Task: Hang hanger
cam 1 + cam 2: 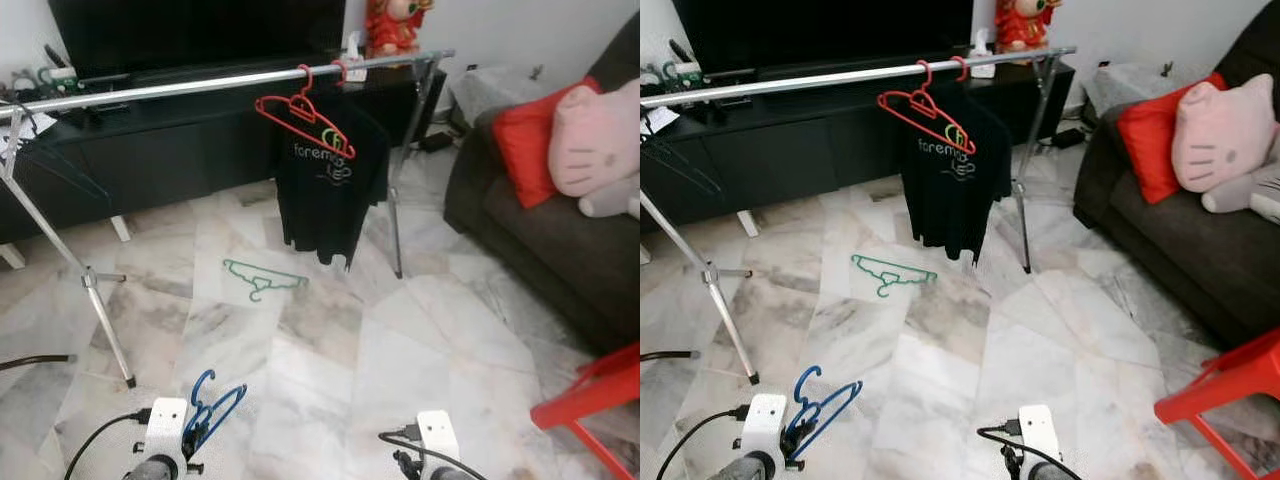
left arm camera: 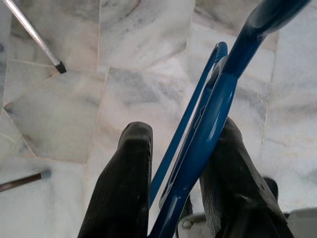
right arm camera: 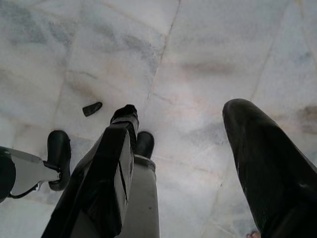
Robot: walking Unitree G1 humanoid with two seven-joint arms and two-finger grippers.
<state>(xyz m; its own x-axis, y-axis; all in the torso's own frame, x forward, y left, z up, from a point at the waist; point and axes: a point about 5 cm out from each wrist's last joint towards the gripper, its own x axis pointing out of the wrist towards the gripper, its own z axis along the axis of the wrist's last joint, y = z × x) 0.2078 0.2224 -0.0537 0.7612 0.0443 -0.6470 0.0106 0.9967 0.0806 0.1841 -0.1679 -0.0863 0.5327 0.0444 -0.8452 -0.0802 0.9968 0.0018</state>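
Two black fingers (image 2: 124, 183) of the left tool (image 2: 178, 173) were clenched on a blue hanger (image 1: 212, 410), gripping its lower frame so the hook rose free above the tool, ready to catch a bar. Low on the right, the right tool (image 3: 188, 158) hung released, fingers spread and holding nothing above the marble floor (image 1: 330, 340). Ahead of the left tool lay a green hanger (image 1: 262, 277) flat on the floor, and farther on stood the silver rail (image 1: 170, 88), well apart from the tool. A red hanger (image 1: 300, 115) and a black shirt (image 1: 330, 180) crowded the rail's right part; the long bare stretch to their left looked like the open room. A slanted rack leg (image 1: 100, 310) stood near the left tool's path.
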